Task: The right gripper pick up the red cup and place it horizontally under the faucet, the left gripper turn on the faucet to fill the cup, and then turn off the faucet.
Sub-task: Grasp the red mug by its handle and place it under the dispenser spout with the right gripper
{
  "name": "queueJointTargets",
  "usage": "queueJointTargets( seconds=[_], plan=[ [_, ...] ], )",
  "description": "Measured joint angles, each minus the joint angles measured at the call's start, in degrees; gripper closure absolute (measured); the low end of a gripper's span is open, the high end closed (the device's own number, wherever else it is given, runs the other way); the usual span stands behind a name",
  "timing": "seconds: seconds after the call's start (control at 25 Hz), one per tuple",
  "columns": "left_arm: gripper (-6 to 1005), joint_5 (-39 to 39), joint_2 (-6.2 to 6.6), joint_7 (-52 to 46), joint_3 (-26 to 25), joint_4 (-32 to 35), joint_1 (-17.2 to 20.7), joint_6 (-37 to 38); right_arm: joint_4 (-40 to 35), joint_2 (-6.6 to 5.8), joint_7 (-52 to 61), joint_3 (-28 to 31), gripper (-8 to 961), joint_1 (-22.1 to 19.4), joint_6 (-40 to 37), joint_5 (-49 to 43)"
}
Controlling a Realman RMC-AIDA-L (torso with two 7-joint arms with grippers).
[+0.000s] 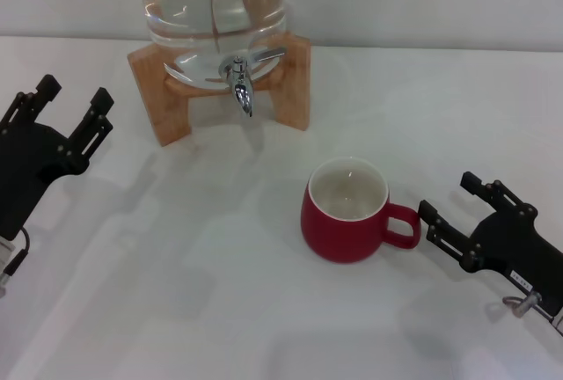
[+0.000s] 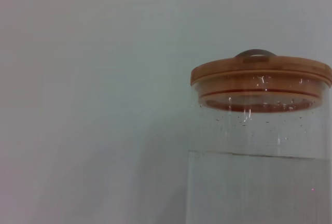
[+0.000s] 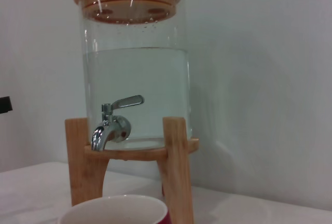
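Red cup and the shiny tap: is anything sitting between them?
No. In the head view, only bare white table lies between the red cup and the faucet; the cup stands off to one side.

Plain white desk (image 1: 176, 310), with just the wooden stand (image 1: 158, 90) at the back and the red cup (image 1: 345, 213) upright nearer the front.

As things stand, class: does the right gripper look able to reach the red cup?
Probably yes. The right gripper sits open beside the red cup, just off its handle, with only bare table between them.
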Motion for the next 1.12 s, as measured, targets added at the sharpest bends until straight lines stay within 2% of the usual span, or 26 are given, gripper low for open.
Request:
queueJointTargets(
  seconds=[0.44,0.84,1.12],
  plan=[
    [243,0.00,0.00,0.17,-0.02,0.00,-0.07,0.51,-0.24,-0.09,-0.08,0.06,183,0.01,-0.12,0.25],
    [242,0.00,0.01,0.22,-0.01,0.00,-0.07,0.68,-1.94,-0.37,0.31,-0.13,182,-0.60,-6.23,0.31],
    [242,0.00,0.06,0.72,-0.01,0.00,-0.22,0.71,-2.11,-0.37,0.36,-2.58,182,-1.26,-7.00,0.02]
  ],
)
